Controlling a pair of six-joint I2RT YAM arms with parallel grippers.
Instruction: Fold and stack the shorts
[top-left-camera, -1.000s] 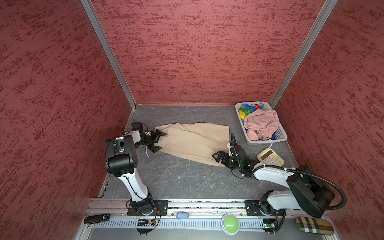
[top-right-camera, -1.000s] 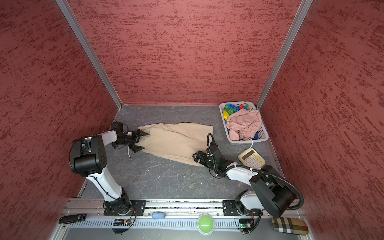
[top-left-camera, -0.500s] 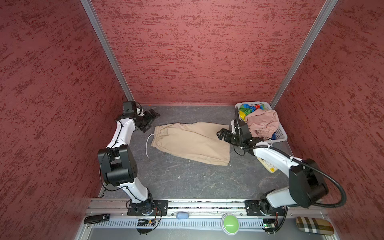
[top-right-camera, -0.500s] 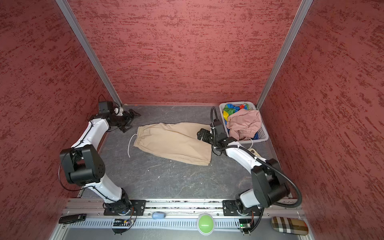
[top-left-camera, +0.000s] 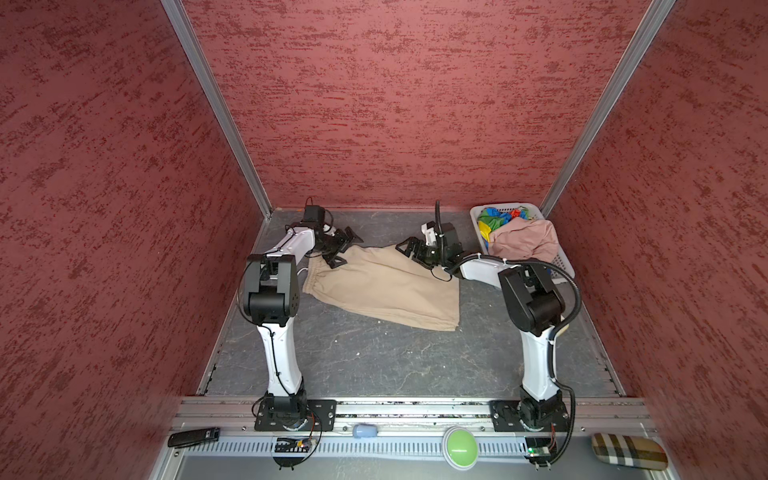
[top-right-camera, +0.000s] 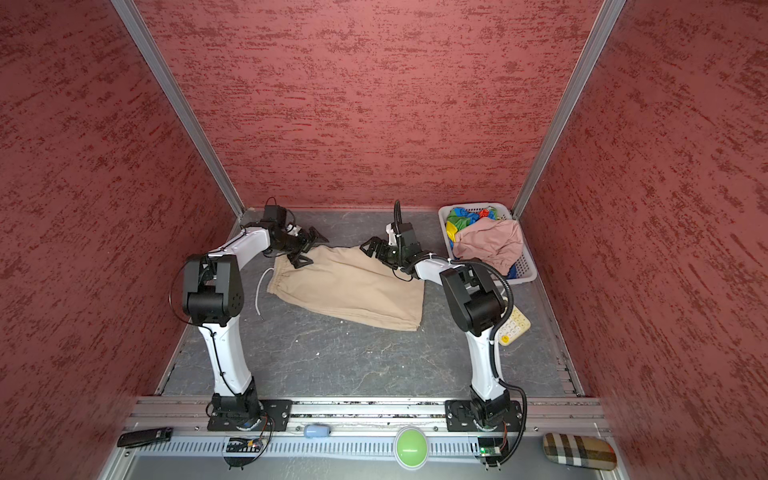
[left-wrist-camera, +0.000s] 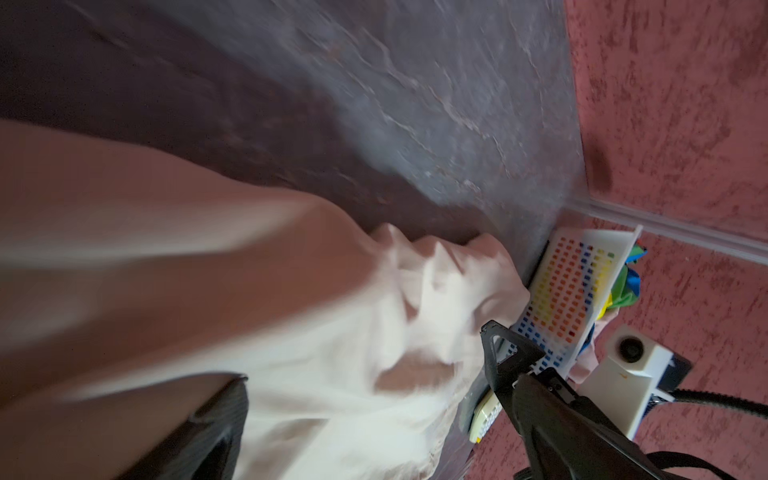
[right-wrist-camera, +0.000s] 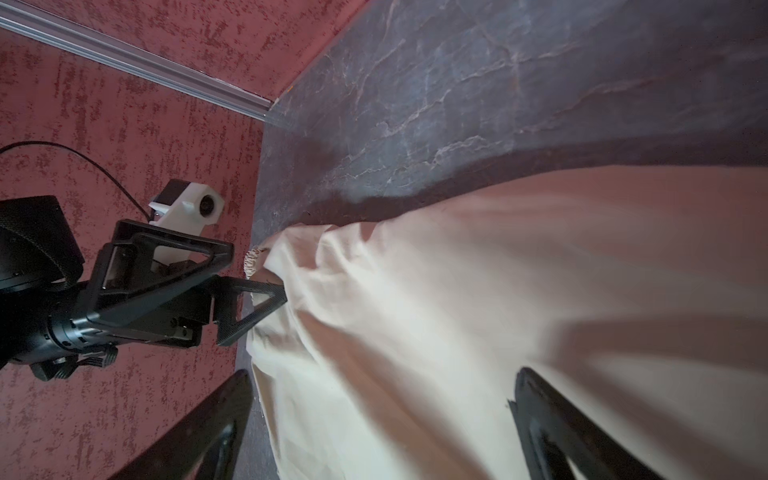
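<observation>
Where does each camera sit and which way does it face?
Both top views: above the front rail, facing down toward the back wall; left arm, right arm, beige cloth shorts, white perforated plastic basket.
Left wrist: on left arm, faces along shorts to basket; left fingers show.
Right wrist: on right arm, faces along shorts to left gripper; right fingers show.
Shared: wrist views both show the shorts.
</observation>
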